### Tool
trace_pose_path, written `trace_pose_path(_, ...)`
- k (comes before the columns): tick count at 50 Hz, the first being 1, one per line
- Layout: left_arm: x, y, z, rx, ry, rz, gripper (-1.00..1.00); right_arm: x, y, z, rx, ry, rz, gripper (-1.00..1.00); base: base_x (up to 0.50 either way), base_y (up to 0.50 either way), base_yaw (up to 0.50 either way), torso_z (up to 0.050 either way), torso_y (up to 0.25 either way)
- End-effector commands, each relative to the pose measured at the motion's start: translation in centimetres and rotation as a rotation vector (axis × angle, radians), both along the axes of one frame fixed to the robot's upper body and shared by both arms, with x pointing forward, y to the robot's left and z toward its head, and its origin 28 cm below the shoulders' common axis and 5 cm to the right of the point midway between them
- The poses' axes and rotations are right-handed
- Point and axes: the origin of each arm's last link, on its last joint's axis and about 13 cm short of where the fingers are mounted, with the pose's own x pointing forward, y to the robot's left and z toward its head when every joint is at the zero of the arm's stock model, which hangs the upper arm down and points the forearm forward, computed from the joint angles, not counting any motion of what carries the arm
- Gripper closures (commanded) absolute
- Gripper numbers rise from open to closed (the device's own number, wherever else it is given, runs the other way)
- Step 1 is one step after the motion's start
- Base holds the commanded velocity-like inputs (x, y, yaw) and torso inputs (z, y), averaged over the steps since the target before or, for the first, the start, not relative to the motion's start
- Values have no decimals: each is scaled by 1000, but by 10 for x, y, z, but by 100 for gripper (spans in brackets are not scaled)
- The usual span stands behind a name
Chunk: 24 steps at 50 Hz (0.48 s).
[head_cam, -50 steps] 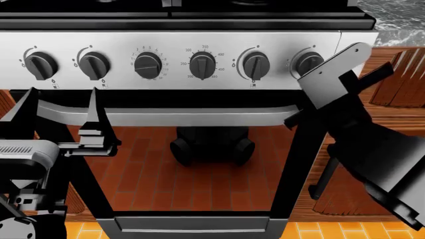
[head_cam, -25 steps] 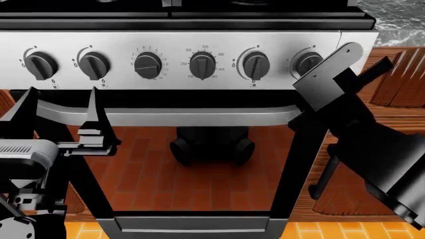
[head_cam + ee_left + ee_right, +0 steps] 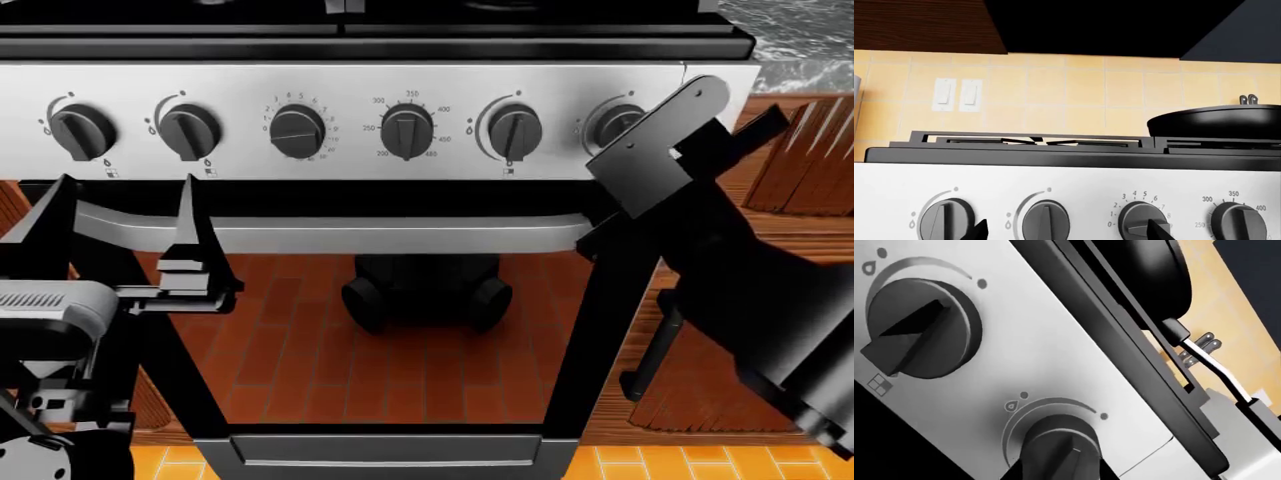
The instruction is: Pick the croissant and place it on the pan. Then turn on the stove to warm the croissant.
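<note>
Stove knob btwn right tool tips

Kitchen, stove, pan, tiled backsplash

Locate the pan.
The pan sits on the stove's grates, right side in the left wrist view, above the 300-400 knob; its handle shows in the right wrist view.

The left pincer is pointing upward at the lower left, fingers spread apart and empty. The right arm is reaching up diagonally from the lower right, its pincer hidden behind the wrist.
</note>
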Motion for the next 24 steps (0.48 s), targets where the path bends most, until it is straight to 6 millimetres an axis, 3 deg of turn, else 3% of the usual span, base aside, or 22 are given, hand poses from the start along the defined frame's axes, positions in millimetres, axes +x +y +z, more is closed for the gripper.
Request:
trace_pose_path(1,0,0,0,0,0,-1,-100,-4,6,8,46,-26,29,-100,0,0,0,0,0)
trace_pose_path(24,-2,0,2,1,-5,-4,-100,-22,3,14,70,-72,5,-100,0,0,0,0,0)
